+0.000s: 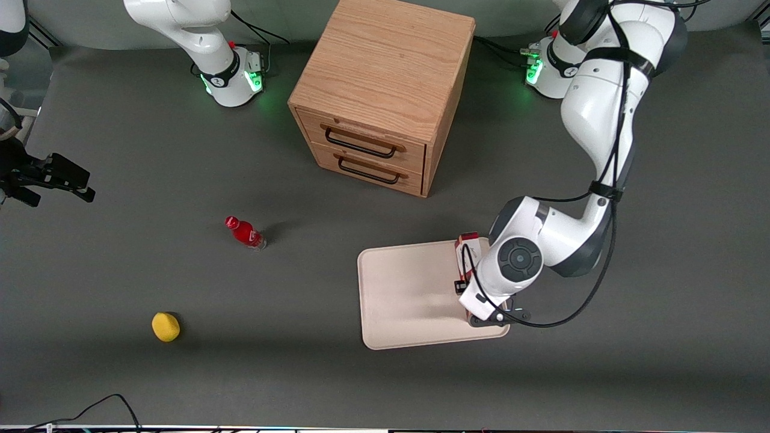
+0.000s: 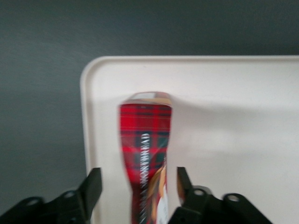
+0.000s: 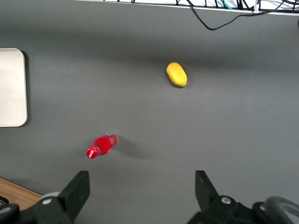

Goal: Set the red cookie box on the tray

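Grey worktop [image 1: 601, 373]: gripper [image 2: 139, 186] spread open astride red cookie box [image 2: 145, 140], which lies on tray [image 2: 233, 116] near its edge.

Red tartan cookie box [image 2: 145, 154] — on cream tray [image 2: 224, 140]

Front view: left arm's wrist covers most of the red cookie box [image 1: 467, 248] and the tool [image 1: 481, 300]; only one box end shows. Tray [image 1: 409, 294] corner under the arm hidden. Wrist view: box [image 2: 145, 154] blurred, print illegible, near end cut off between the tool's [image 2: 139, 186] spread fingers.
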`<action>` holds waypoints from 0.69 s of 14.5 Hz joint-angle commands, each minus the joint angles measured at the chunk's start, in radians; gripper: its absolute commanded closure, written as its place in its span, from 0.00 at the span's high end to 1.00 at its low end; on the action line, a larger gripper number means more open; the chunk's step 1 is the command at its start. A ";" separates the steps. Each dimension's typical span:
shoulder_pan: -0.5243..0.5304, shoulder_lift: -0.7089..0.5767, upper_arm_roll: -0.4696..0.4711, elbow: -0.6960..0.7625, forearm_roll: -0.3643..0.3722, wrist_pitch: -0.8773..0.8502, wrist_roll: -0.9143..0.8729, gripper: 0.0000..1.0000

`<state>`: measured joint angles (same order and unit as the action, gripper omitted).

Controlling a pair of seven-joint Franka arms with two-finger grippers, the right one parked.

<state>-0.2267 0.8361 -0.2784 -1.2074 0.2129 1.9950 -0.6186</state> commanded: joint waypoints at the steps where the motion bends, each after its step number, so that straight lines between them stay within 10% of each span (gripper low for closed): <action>1: 0.038 -0.174 0.004 -0.021 0.000 -0.181 0.037 1.00; 10: 0.344 -0.618 0.002 -0.191 -0.081 -0.499 0.623 1.00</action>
<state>0.0614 0.3583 -0.2720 -1.2480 0.1585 1.4991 -0.1024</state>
